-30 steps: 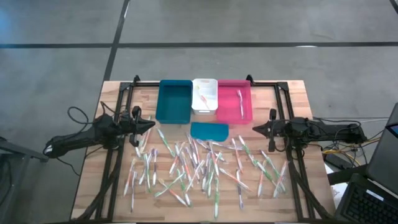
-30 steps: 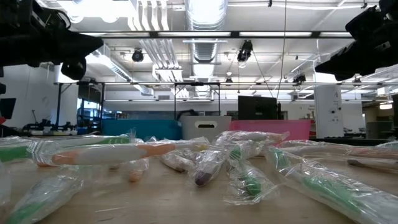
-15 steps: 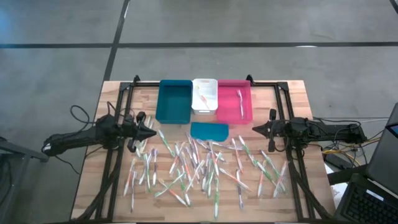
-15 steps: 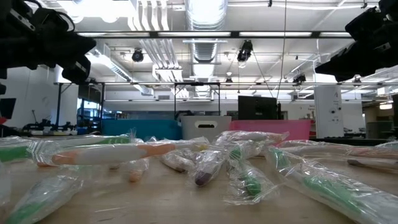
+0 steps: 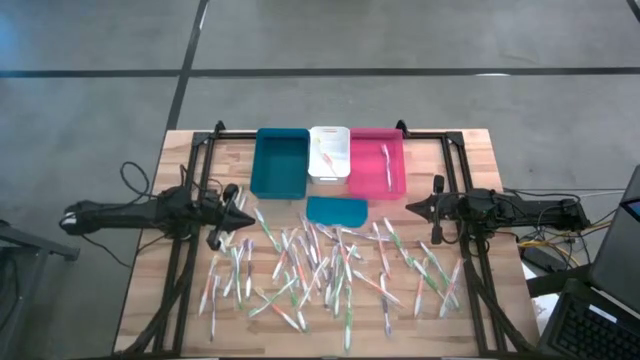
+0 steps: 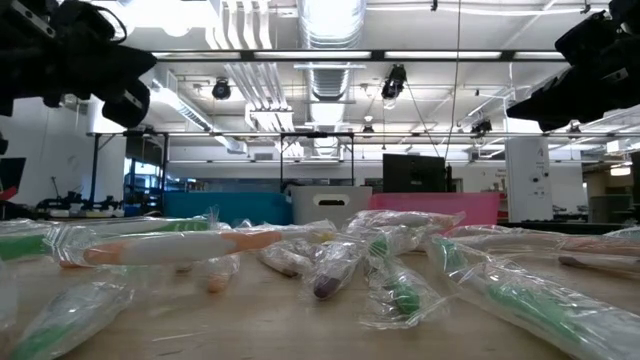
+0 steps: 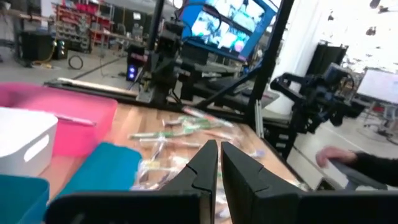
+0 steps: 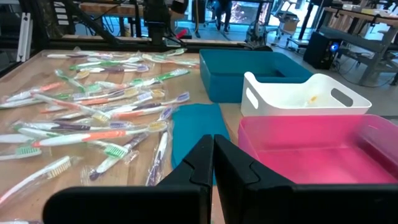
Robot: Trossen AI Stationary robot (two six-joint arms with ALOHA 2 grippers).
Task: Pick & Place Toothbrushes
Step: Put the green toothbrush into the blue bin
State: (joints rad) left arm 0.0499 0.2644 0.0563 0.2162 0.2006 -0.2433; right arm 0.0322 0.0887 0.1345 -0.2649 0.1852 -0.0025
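Observation:
Many toothbrushes point(image 5: 330, 265) in clear wrappers lie scattered flat over the near half of the wooden table point(image 5: 470, 150); they also fill the left half of the right wrist view point(image 8: 93, 118). One toothbrush point(image 5: 385, 165) lies in the pink bin point(image 5: 378, 160), and another point(image 5: 325, 150) in the white bin point(image 5: 329, 153). My left gripper point(image 5: 246, 217) point(image 7: 219, 152) hovers shut at the left edge of the pile, pointing level toward the table's right side, with nothing between its fingers. My right gripper point(image 5: 408, 208) point(image 8: 213, 146) hovers shut at the right side, pointing left, and holds nothing.
A teal bin point(image 5: 280, 162) stands left of the white one at the far edge. A flat teal lid point(image 5: 336, 210) lies just in front of the bins. Black frame rails point(image 5: 190, 250) run along both sides of the table. A person's hand point(image 7: 336, 155) shows beyond the table.
My left arm has swung about its base: it lay slanted and now lies straight across. Its gripper has gone a little toward the table's near edge and points squarely at the right side. It has stayed shut. The right arm has kept still.

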